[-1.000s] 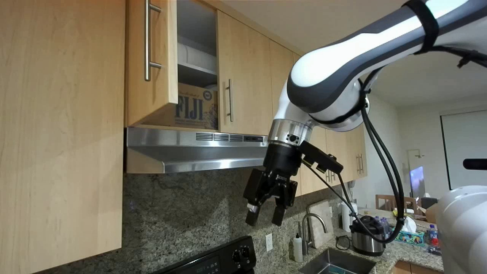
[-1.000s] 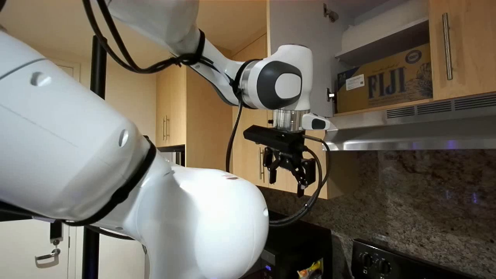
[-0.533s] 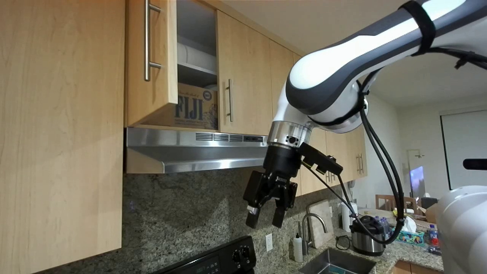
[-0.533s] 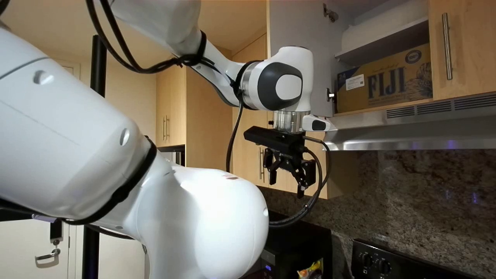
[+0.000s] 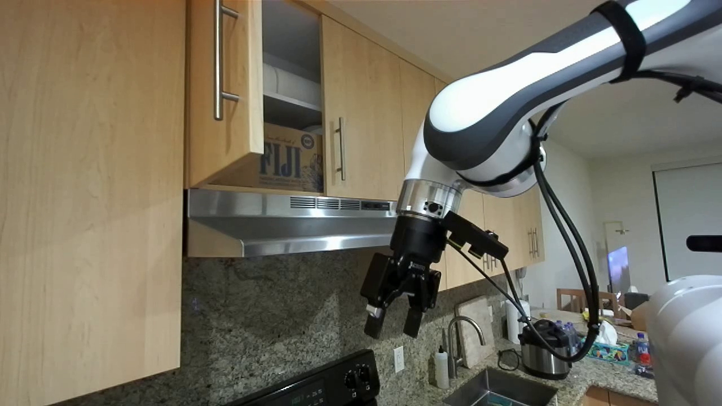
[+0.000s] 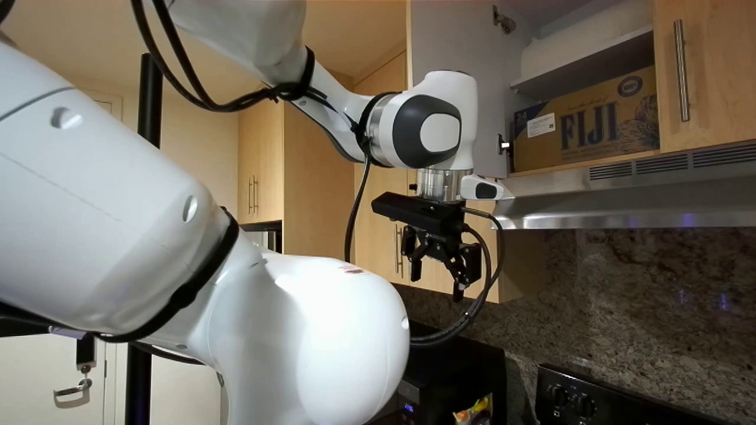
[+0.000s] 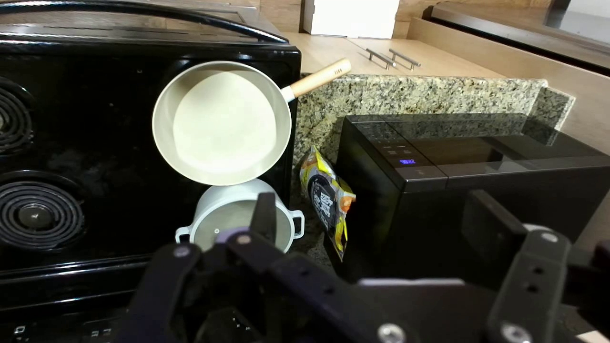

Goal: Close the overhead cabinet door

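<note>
In an exterior view my arm [image 5: 491, 107] slopes down from the upper right and bends at the wrist; my gripper [image 5: 393, 325] points downward, released, its fingers [image 5: 413, 322] spread; blue "FIJI" reads on the cardboard box [image 6: 582, 127], whose smaller print I cannot make out; the overhead cabinet door [image 5: 204, 129] stands swung open above the range hood [image 5: 316, 228], its free edge jutting outward, apart from my gripper; open room lies between that edge and the neighbouring closed door [image 5: 361, 107].
</note>
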`<state>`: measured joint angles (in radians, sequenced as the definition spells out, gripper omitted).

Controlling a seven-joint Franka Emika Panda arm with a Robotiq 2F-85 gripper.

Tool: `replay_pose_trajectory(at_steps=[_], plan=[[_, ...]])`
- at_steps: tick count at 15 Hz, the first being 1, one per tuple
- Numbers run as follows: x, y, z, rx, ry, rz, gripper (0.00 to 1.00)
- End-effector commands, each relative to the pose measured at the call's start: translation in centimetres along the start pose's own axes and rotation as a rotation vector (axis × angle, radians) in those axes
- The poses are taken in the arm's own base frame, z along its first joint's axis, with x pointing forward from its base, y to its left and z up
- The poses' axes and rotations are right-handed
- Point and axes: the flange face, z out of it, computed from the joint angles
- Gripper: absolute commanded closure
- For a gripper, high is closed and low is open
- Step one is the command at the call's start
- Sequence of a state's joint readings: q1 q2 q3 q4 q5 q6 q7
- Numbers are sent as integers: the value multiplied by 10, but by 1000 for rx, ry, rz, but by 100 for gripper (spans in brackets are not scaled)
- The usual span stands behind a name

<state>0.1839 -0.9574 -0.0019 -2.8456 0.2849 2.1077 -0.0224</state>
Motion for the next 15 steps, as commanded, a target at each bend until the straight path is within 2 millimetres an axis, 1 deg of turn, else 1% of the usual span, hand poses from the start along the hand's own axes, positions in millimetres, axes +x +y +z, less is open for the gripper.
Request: replay_pose_trajectory(at_steps=[1,10,15], plan=[[0,0,-1,0,-1,0,0],[0,0,-1,0,-1,0,0],[7,-2,-12,-26,2,-36,0]])
